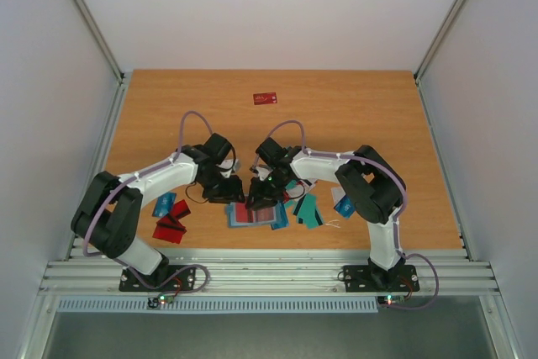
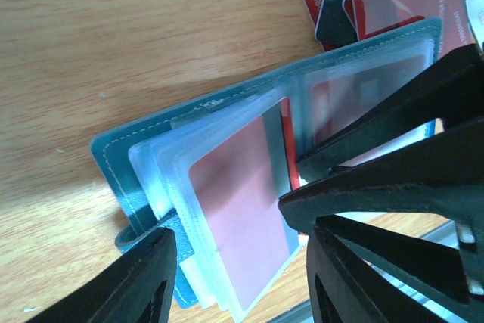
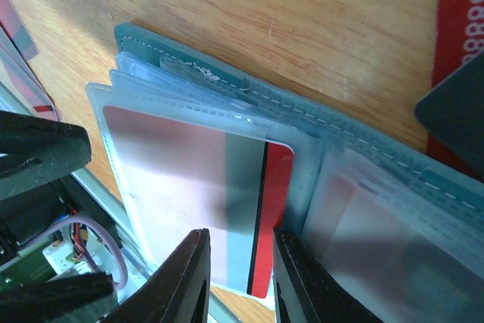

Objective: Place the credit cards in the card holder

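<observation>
Along the near edge of the table (image 1: pixel 378 124), loose credit cards (image 1: pixel 171 226) in red and blue lie at 9 o'clock of the card holder (image 2: pixel 113 158). The holder lies spread open between the two arms, its clear sleeves fanned up from the teal cover. At about 10 o'clock of the holder, the left hand (image 1: pixel 224 188) hangs over the sleeves' outer edge. Its jaws stand apart, with a corner of the sleeve stack between them and nothing clamped. A striped card (image 3: pixel 276 209), red with a black band, sits partly inside the front sleeve, its striped end sticking out toward the holder's spine. Over that bare end is the right hand (image 1: pixel 264 194), its fingers drawn close with a narrow gap. Whether they grip the card I cannot tell. Well apart at 12 o'clock, a lone red card (image 1: pixel 266 98) lies flat near the far side. At 3 o'clock of the holder lie several teal cards (image 1: pixel 308 210), with a white card (image 1: pixel 340 199) just beyond them.
</observation>
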### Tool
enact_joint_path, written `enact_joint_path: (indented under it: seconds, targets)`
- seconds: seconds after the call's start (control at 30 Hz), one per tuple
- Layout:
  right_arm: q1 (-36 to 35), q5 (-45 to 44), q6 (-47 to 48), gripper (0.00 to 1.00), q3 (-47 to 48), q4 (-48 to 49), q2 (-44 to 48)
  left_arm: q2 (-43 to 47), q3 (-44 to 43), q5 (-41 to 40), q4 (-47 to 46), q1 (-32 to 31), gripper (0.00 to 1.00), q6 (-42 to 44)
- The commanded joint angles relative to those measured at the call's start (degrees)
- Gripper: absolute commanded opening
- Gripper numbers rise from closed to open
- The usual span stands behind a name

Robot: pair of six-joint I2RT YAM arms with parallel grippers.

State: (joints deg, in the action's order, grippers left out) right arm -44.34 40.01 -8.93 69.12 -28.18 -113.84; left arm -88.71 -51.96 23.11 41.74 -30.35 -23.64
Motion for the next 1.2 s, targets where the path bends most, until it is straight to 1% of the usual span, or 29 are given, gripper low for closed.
enact_joint_path:
  seconds: [0.0, 0.27, 0.57, 0.83, 1.17]
  targets:
    - [0.1, -0.5, -0.2, 0.25, -0.5, 0.4, -1.9, 0.2, -0.1, 2.6, -2.5, -0.2, 0.49, -0.5]
    - [0.1, -0.4, -0.4, 0.25, -0.6, 0.5, -1.9, -0.9, 1.1, 2.9, -4.1, -0.2, 0.49, -1.0]
    - [0.1, -0.5, -0.4, 0.24, -0.6, 0.3, -2.0, 0.9, 1.6, -1.8, -2.8, -0.2, 0.49, -1.4]
    - [0.2, -0.3, -0.6, 0.24, -0.3, 0.4, -2.3, -0.6, 2.2, 1.6, -5.2, -0.2, 0.49, -2.1]
    - [0.2, -0.3, -0.7, 0.24, -0.4, 0.4, -2.1, -0.5, 2.2, 3.1, -6.3, -0.2, 0.49, -2.4]
